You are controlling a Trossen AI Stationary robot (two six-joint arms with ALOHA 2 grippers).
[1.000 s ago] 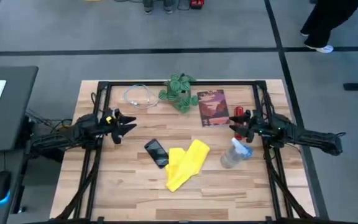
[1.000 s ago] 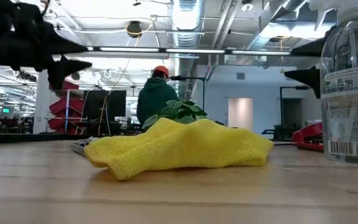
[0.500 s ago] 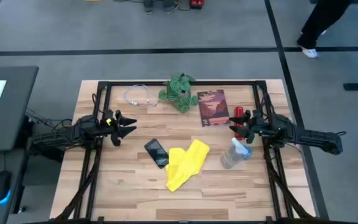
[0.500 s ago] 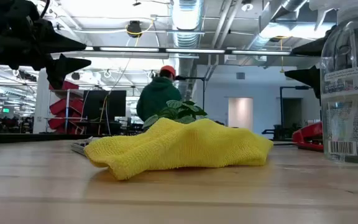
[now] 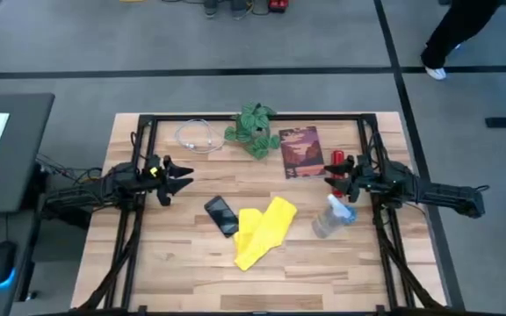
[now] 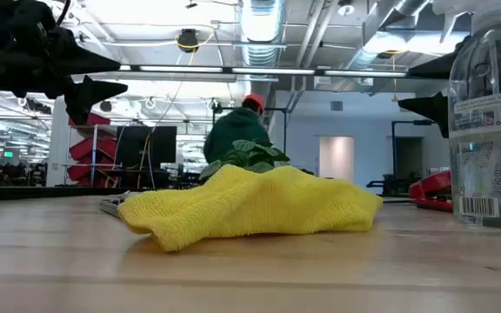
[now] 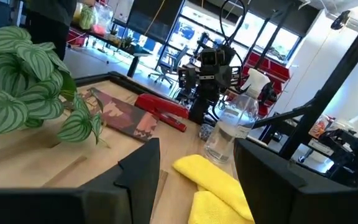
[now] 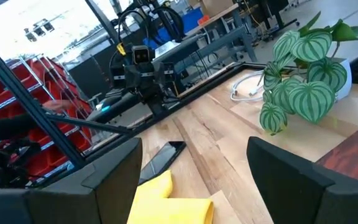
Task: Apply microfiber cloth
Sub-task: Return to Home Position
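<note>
Drawn back slightly since a second ago: left gripper (image 5: 183,179), wide open, empty. Right gripper (image 5: 329,178) likewise spread wide, holding nothing. Microfiber cloth (image 5: 263,231) crumpled mid-table, just beside smartphone (image 5: 221,215).

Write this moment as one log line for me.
left tool: open, empty, at left | right tool: open, empty, at right | microfiber cloth: crumpled on table, beside phone

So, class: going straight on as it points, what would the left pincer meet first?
The left pincer would probably meet the right pincer facing it; the gap looks free, height unclear.
</note>
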